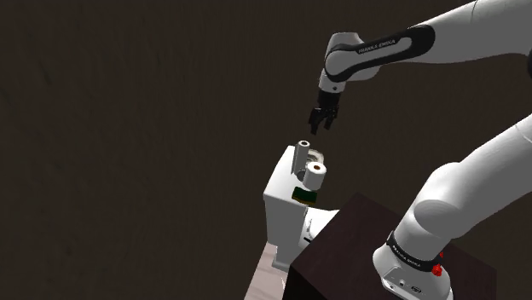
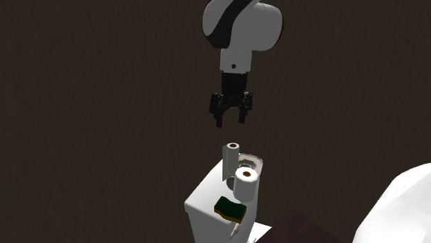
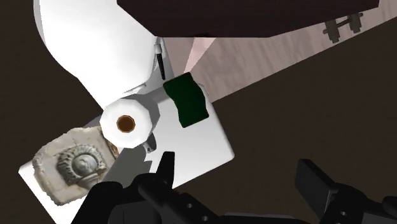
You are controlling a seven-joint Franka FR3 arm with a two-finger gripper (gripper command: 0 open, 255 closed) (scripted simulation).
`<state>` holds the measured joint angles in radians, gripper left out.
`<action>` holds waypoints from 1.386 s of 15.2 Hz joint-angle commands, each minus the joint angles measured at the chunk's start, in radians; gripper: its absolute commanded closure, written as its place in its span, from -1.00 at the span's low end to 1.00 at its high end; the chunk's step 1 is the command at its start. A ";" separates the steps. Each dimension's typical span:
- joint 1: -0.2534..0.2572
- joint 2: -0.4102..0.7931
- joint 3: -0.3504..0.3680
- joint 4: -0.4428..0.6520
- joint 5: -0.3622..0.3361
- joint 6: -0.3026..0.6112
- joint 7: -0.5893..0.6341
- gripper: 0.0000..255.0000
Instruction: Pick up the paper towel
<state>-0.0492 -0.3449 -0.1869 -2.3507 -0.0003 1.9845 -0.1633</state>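
The white arm (image 2: 242,27) reaches over a white tank (image 2: 206,197). The hand (image 2: 230,123) hangs in the air above the tank, its fingers wide apart and holding nothing. Below the hand and well apart from it, the tall paper towel (image 2: 231,160) stands upright on the tank. Just beside the paper towel are a shorter roll (image 2: 245,184), a shell-shaped dish (image 3: 73,162) and a green sponge (image 2: 230,207).

Mostly smooth plain white, with one rough stone-look piece.
Paper towel roll (image 2: 232,155), frame centre: matt white. Tank lid (image 2: 207,198) below it: smooth white. Shell dish (image 3: 73,164): rough, grey, stone-like. Stand (image 1: 341,251), lower right: dark wood tone. Gripper (image 2: 231,121): matt black.
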 commanded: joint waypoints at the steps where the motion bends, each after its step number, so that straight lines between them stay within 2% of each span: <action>1: -0.006 0.069 -0.025 0.026 0.001 0.038 -0.043 -1.00; 11: -0.042 0.438 -0.100 0.207 0.077 0.194 -0.249 -1.00; 21: -0.135 0.817 -0.090 0.510 0.177 0.237 -0.414 -1.00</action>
<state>-0.1741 0.4344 -0.2800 -1.8801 0.1690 2.2254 -0.5657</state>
